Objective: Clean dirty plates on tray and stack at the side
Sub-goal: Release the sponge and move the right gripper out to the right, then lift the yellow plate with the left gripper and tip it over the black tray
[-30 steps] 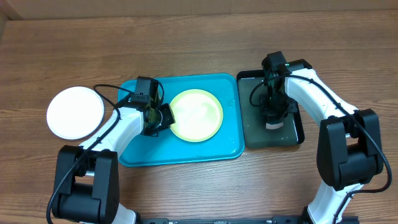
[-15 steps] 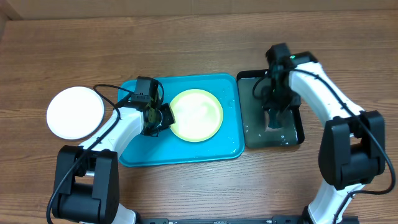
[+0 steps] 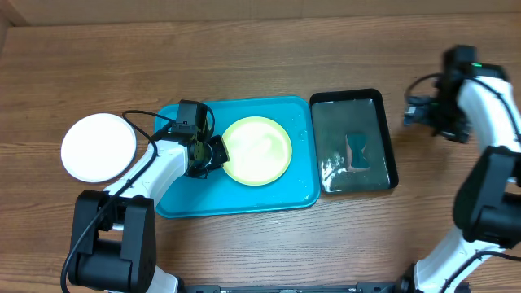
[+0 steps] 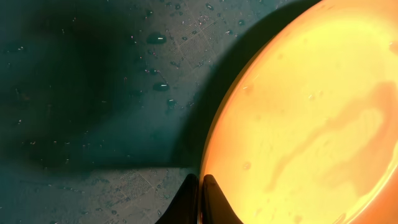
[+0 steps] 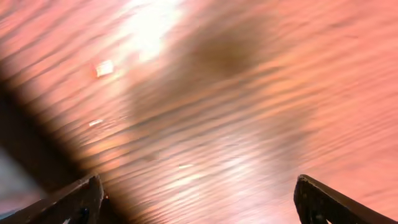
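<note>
Your large turquoise rectangular plastic tray (image 3: 244, 199), beaded with water, holds the pale yellow round plastic plate (image 3: 257, 150) near its middle; just beside its right edge, the smaller glossy black rectangular tray (image 3: 393, 163) holds shallow water and a small dark teal piece with a pale edge (image 3: 356, 153). Your left gripper (image 3: 213, 155) reaches in from the turquoise tray's left side, pinched tight on that plate's left rim, and a white round plate (image 3: 98, 147) lies on the desk (image 3: 244, 49) beyond. Your right gripper (image 3: 419, 112) hangs over bare wood off the black tray's far right corner, spread wide and empty.
</note>
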You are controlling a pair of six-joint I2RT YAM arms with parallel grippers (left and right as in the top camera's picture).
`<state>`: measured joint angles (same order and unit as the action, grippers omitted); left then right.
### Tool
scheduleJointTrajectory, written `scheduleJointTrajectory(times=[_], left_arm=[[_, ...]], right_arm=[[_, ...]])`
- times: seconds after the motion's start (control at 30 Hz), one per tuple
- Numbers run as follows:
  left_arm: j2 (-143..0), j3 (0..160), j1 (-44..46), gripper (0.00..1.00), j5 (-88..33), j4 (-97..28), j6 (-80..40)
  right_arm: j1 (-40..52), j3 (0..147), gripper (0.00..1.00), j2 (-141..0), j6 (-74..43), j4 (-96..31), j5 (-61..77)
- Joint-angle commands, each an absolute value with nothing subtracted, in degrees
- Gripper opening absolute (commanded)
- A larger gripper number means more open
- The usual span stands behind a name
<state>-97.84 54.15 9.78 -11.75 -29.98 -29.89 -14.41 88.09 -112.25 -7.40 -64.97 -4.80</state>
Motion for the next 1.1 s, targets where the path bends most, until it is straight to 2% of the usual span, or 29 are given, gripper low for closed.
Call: scheduleJointTrajectory(times=[0.0,0.1,0.23,0.3,0.47,0.6,0.8,1.07], left_arm=[[-98.26,54.81,10.20,0.05,-11.42,-29.93,-29.76],[-98.26,54.81,10.22,0.07,-11.35,-29.89,-29.76],[-98.28,54.78,10.20,0.24,-9.15,-29.95,-29.78],[-98.41,54.68,10.22,0.26,-8.84,-29.95,-29.80],[-100.07,54.37,10.22,0.21,-8.78,-30.06,-29.80],[-101.62,54.39,10.26,0.04,-9.58,-29.69,-30.02],[-101.45,58.06,10.09,0.04,-10.13,-32.45,-30.00],[-101.47,74.70,10.11,0.04,-3.70,-46.96,-28.01]], right_arm=[[-18.41,89.32,1.00,-111.02,-7.42,-64.58,-4.89],[-21.61,89.32,1.00,-111.02,-7.42,-64.31,-4.89],[-24.34,89.32,1.00,-111.02,-7.42,-64.12,-4.89],[-25.04,89.32,1.00,-111.02,-7.42,-64.12,-4.89],[-25.36,89.32,1.00,-111.02,-7.42,-64.12,-4.89],[-25.36,89.32,1.00,-111.02,-7.42,-64.12,-4.89],[-25.36,89.32,1.00,-111.02,-7.42,-64.12,-4.89],[-25.36,89.32,1.00,-111.02,-7.42,-64.12,-4.89]])
